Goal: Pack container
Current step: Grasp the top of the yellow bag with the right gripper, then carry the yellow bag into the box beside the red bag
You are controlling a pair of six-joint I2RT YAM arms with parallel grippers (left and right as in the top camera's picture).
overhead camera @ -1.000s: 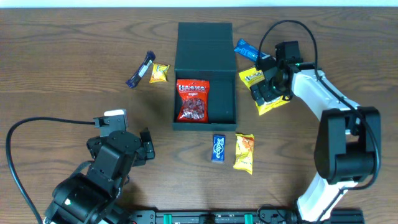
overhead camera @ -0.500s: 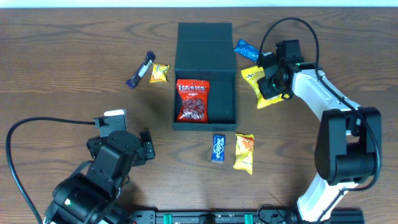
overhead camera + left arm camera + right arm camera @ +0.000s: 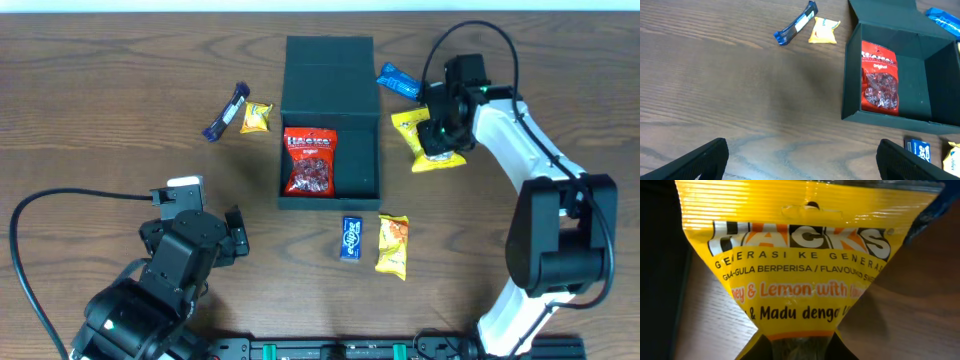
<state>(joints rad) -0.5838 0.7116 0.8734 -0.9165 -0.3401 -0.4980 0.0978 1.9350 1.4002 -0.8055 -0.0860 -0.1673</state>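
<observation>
A brown wooden table (image 3: 100, 100) is seen from above, and everything is placed on it. The right arm (image 3: 520, 140), white and black, is stretched toward the far right part of the table. The left arm (image 3: 175, 265), black, is folded at the near left side, well apart from all the packets.

The box (image 3: 358, 165), dark teal-green and square, is found in the middle of the table. It is open, and its lid is laid flat behind it, on the far side. One red bag (image 3: 311, 160) of sweets is lying flat inside, against the left wall.

A yellow bag (image 3: 800, 255) is located just beside the right wall of the box, outside it. The words "& Lemon with" can be read on it in the right wrist view. The right gripper (image 3: 433, 135) is placed over this bag, and its fingers are clamped on the middle of the bag.

An orange bag (image 3: 392, 245) and a small blue packet (image 3: 350, 238) are laid side by side near the front of the box. A blue wrapper (image 3: 397, 80) is seen near the far right corner of the box. To the left of the box, a dark blue bar (image 3: 225, 112) and a small yellow packet (image 3: 256, 117) are lying just beside each other.

The left gripper (image 3: 801, 145) is held above bare wood, with its fingers wide apart and nothing between them.
</observation>
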